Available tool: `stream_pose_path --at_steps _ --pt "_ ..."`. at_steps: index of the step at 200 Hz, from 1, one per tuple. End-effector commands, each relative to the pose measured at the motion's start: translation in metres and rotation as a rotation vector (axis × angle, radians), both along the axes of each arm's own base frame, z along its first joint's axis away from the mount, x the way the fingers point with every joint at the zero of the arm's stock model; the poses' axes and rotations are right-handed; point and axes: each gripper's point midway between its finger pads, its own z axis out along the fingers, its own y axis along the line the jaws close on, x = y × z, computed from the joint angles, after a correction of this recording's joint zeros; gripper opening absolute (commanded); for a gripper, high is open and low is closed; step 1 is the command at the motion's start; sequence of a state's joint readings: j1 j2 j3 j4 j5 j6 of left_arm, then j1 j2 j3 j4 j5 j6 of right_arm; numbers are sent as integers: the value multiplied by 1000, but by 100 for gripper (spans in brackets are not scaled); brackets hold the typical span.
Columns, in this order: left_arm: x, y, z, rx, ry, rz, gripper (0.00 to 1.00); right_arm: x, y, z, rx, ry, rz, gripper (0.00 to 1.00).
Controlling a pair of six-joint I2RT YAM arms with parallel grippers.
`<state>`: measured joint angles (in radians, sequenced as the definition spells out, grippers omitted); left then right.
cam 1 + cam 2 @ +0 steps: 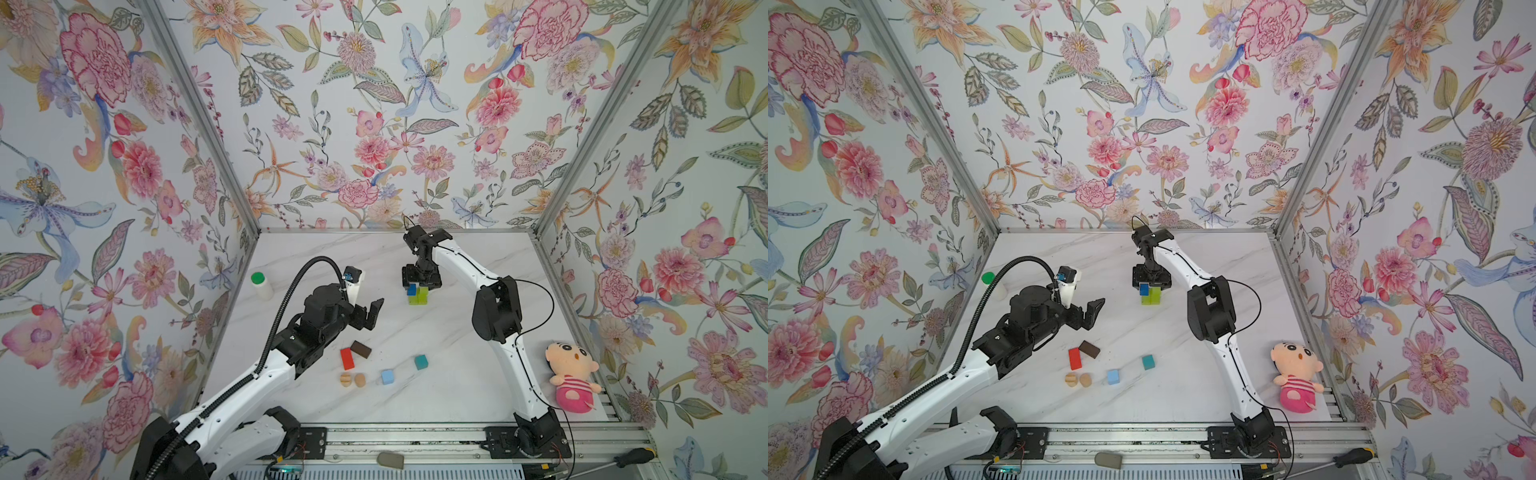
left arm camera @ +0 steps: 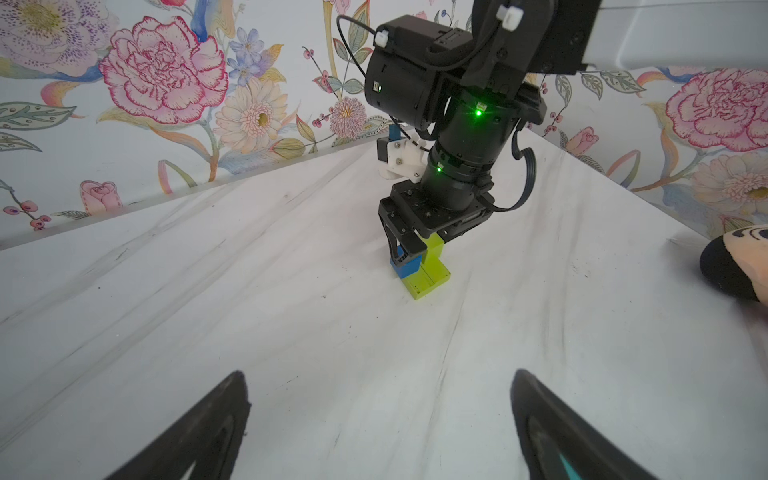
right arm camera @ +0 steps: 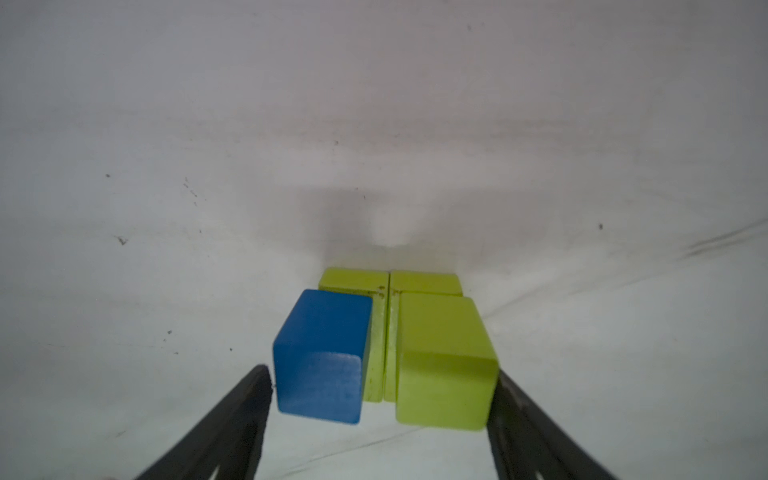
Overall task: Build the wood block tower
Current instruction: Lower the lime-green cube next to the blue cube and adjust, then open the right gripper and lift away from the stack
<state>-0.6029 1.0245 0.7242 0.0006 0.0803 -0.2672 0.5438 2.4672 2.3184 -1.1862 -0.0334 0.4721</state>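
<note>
Left gripper [image 1: 369, 314] spread wide; right gripper [image 3: 382, 372] straddling blue cube [image 3: 322, 357], lime-green cube [image 3: 444, 361], grip unclear

Left arm [image 1: 237, 392]: white, black joints, fat ribbed black hose [image 1: 291, 286]. Right arm [image 1: 459, 259]: white, black joints, thin black wire [image 1: 552, 301], green light [image 2: 478, 112].

Splayed left claw [image 1: 369, 316], downward-pointing right claw [image 1: 420, 289]
</note>
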Motion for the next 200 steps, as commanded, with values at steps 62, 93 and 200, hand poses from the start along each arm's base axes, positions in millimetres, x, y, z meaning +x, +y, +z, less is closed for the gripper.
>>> stream_pose_path --at_steps 62,93,200 --pt "-1 9 -1 13 0 -20 99 -3 -1 -12 -25 34 -15 69" --pt "0 11 -1 13 2 -18 99 -3 -3 -15 -35 37 -10 69" --pt "2 12 0 -6 6 -14 99 2 -5 -5 -27 13 14 78"
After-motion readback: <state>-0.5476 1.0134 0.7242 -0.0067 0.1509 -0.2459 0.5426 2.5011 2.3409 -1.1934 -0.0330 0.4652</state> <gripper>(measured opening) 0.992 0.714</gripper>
